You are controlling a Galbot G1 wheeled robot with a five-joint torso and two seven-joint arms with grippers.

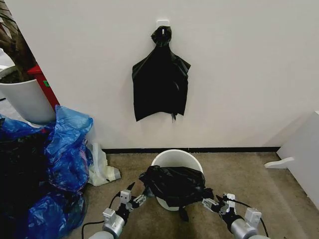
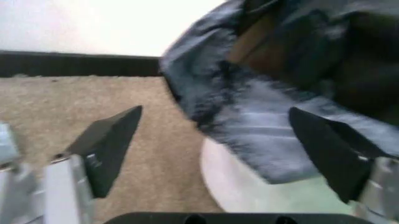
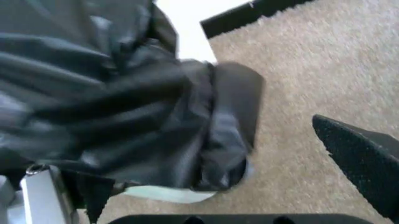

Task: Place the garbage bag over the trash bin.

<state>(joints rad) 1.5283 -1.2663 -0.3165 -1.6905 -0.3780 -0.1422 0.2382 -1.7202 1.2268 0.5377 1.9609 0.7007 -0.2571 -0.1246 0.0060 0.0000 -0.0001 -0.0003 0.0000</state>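
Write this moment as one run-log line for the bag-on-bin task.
garbage bag: draped over near rim of trash bin | left tool: open beside bag | right tool: open beside bag

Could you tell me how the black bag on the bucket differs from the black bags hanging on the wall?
The garbage bag lies crumpled over the near rim of the trash bin on the floor; the wall bundle hangs from a hook, knotted on top. The garbage bag sits between the open left gripper and right gripper; the bundle hangs untouched. Both are glossy black plastic.
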